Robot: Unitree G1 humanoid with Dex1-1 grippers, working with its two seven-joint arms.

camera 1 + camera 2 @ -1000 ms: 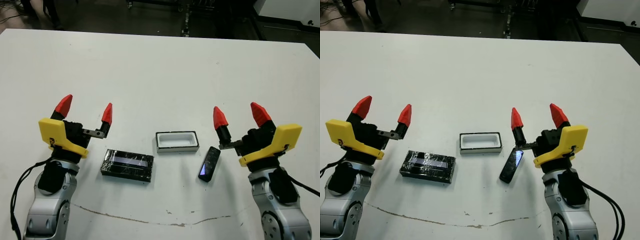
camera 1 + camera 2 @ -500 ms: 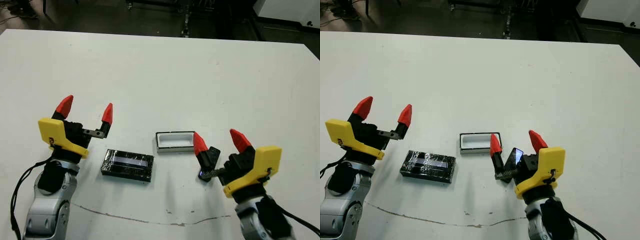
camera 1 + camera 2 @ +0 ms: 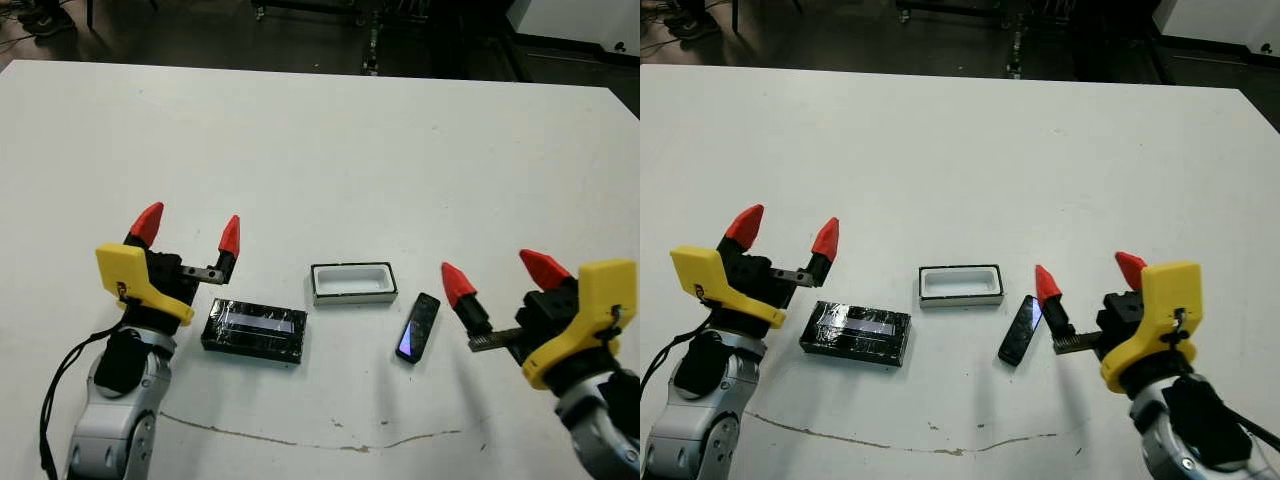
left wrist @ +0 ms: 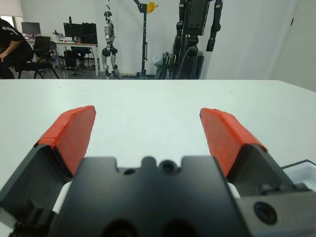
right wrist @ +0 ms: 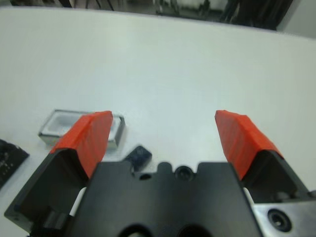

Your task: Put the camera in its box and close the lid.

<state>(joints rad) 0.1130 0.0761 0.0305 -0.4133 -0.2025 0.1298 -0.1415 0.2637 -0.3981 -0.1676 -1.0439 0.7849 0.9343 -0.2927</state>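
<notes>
The right gripper [image 3: 500,283] is being held with its jaws apart and nothing between them, just beside the camera [image 3: 418,327] and on the side of it away from the box [image 3: 353,283]. No contact with the camera is being made, as far as can be judged. The left gripper [image 3: 190,232] is likewise being held with jaws apart and empty, raised near the lid [image 3: 254,331], on the side of the lid away from the box.

The camera is lying flat on the counter [image 3: 320,150], close beside the box's right end and slightly nearer the robot, angled rather than in line with the box. The box is sitting open, its white inside bare. The lid is lying flat on the counter to the other side of the box, near it but apart, and a little nearer the robot.

Nothing of the task is being shown as done: the camera is not yet being gripped, the box is not yet filled, and the lid is not yet on. All three steps are being left: gripping and placing the camera, then fitting the lid.
</notes>
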